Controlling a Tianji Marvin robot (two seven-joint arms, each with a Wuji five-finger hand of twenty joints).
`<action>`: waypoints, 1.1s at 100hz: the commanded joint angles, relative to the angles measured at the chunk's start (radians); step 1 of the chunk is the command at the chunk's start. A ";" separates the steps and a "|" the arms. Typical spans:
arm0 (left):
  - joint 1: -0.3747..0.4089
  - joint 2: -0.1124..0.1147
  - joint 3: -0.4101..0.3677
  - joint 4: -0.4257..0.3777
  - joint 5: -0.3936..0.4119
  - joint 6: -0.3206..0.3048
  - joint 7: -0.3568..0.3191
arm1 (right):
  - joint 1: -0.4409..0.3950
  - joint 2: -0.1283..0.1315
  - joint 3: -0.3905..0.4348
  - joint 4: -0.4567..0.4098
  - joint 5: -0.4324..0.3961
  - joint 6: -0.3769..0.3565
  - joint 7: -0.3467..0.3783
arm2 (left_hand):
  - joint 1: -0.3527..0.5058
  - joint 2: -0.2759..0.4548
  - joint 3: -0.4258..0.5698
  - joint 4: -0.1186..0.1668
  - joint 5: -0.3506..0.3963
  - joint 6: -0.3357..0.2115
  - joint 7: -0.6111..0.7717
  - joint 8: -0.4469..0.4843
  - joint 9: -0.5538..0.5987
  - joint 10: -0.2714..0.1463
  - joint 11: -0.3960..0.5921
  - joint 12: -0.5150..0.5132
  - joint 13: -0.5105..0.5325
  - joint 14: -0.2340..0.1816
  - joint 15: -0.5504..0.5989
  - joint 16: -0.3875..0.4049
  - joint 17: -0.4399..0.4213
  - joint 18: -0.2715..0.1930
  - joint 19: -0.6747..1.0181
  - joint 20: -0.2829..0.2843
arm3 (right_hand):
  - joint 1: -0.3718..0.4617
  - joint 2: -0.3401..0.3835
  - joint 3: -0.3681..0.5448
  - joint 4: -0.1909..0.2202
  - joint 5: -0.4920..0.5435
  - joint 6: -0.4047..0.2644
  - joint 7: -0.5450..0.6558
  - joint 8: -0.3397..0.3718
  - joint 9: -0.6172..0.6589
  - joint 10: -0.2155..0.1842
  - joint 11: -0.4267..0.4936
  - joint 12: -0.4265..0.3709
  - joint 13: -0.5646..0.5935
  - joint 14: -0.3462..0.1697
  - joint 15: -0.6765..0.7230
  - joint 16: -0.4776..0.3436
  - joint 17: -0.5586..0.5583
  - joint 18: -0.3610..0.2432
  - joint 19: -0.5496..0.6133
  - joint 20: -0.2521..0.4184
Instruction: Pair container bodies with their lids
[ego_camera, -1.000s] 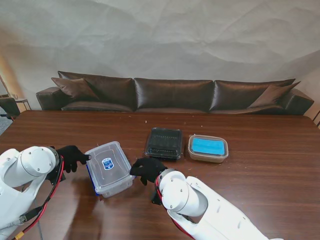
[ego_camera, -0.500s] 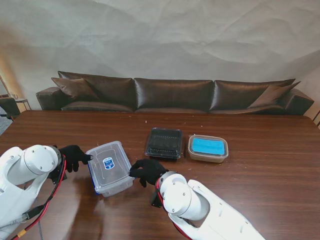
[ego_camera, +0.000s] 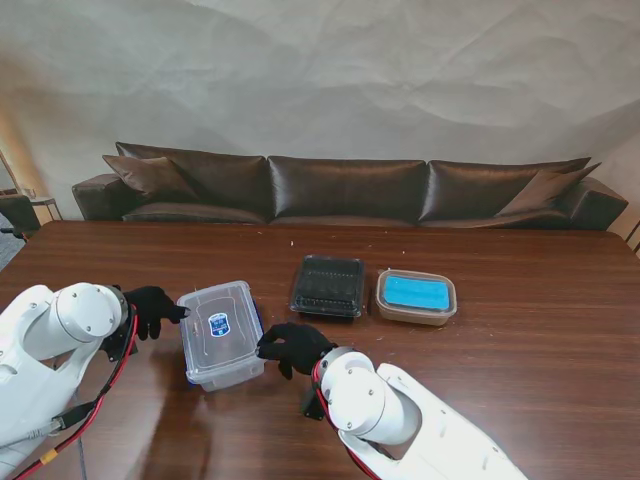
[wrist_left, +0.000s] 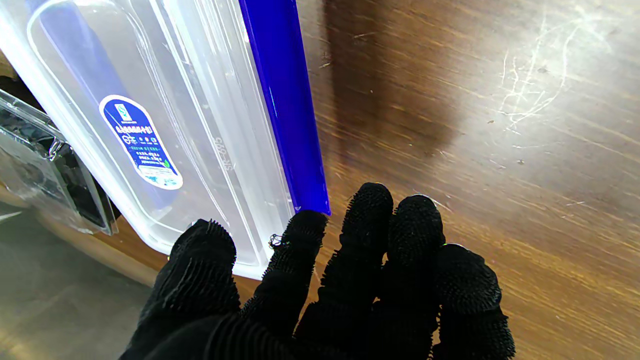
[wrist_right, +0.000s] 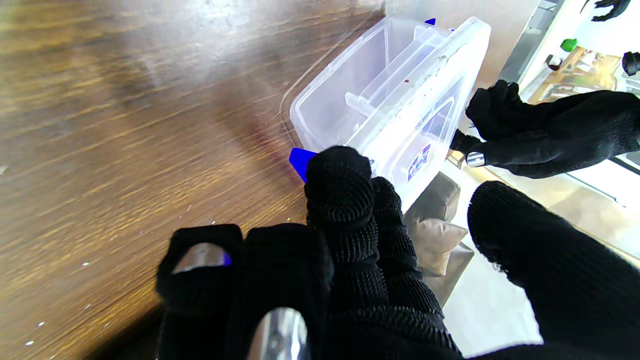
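Right hand (wrist_right: 360, 260): gloved fingertips touching the box's near corner
Clear lidded box (wrist_right: 395, 107): blue clip, blue label, on wooden table (wrist_right: 125, 125)
Left hand (wrist_right: 545, 130): at the box's far end

Looks like a staged lounge or lab room: long dark brown leather sofa (ego_camera: 345, 188) across the frame's middle, crinkled white backdrop sheet (ego_camera: 320, 70) filling the top, wide scratched dark wooden table (ego_camera: 540, 330) below.

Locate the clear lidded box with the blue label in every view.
Stand view: the clear box sits between the left robot hand and the right robot hand.
Left wrist view: clear box beyond the fingertips.
Right wrist view: clear box beyond the fingers.
Shared landmark: its blue label.
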 joint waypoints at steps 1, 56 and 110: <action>-0.009 -0.001 0.001 0.003 0.001 -0.003 -0.023 | -0.013 0.003 -0.006 -0.006 0.000 -0.007 0.023 | 0.022 0.030 -0.018 0.023 -0.025 -0.036 -0.014 -0.003 -0.012 0.022 0.000 -0.006 -0.011 0.025 0.003 0.016 -0.032 -0.048 -0.019 -0.001 | -0.034 0.022 -0.009 0.009 0.028 0.018 0.015 0.009 0.031 0.063 -0.005 -0.010 0.007 -0.112 0.038 -0.009 0.384 0.009 0.133 -0.005; -0.042 -0.002 0.032 0.042 -0.009 -0.011 -0.017 | -0.019 0.004 -0.008 -0.024 -0.011 -0.054 0.010 | 0.023 0.028 -0.019 0.023 -0.095 -0.074 -0.044 -0.030 -0.064 0.027 -0.046 -0.038 -0.068 0.028 -0.059 -0.003 -0.084 -0.066 -0.052 -0.019 | -0.032 0.013 -0.008 0.007 0.024 0.017 0.012 0.008 0.024 0.071 -0.008 -0.011 0.007 -0.086 0.031 -0.015 0.380 0.030 0.118 -0.012; -0.019 -0.015 0.001 0.037 -0.030 -0.039 0.041 | 0.151 -0.033 -0.069 0.120 -0.122 -0.126 -0.048 | 0.016 0.020 -0.020 0.021 -0.163 -0.141 -0.059 -0.073 -0.100 0.032 -0.155 -0.135 -0.124 0.032 -0.188 -0.060 -0.149 -0.075 -0.097 -0.108 | -0.023 -0.074 -0.025 -0.018 0.058 -0.064 0.041 0.024 -0.251 0.110 -0.045 -0.027 0.000 0.118 -0.265 -0.190 0.087 0.202 -0.144 -0.013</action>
